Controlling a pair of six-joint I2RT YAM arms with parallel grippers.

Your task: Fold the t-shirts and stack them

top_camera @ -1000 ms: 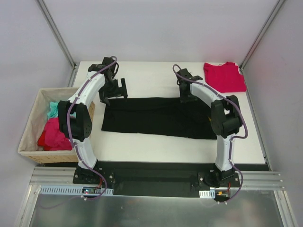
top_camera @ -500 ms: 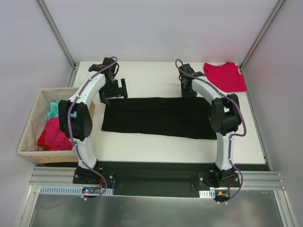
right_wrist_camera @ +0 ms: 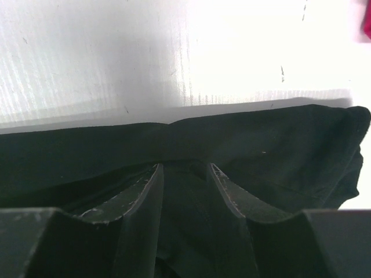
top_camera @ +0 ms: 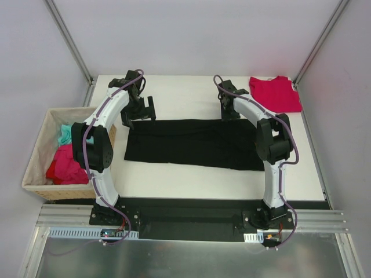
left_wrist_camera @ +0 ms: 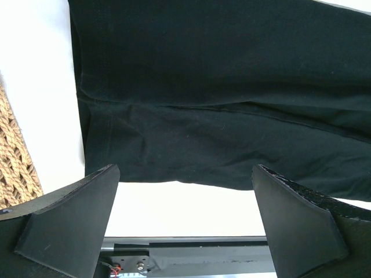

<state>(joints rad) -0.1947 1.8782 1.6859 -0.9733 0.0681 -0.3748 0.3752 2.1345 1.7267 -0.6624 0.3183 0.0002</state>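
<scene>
The black t-shirt [top_camera: 191, 142] lies flat on the white table [top_camera: 179, 92] as a long band running left to right. My left gripper [top_camera: 139, 113] hangs open above its far left corner; in the left wrist view the wide-spread jaws [left_wrist_camera: 185, 168] frame the black t-shirt [left_wrist_camera: 220, 87] with nothing between them. My right gripper [top_camera: 230, 110] is low at the shirt's far edge, right of the middle. Its jaws [right_wrist_camera: 182, 165] stand a narrow gap apart over the black t-shirt [right_wrist_camera: 278, 145]. The red t-shirt [top_camera: 275, 94] lies folded at the far right corner.
A woven tan basket [top_camera: 40, 145] holding red and teal cloth stands off the table's left edge, and its weave [left_wrist_camera: 14, 156] shows in the left wrist view. The metal frame's posts rise at both far corners.
My right gripper has moved a little away from me, to the black shirt's far edge, and its jaws have narrowed. The left arm has stayed still.
</scene>
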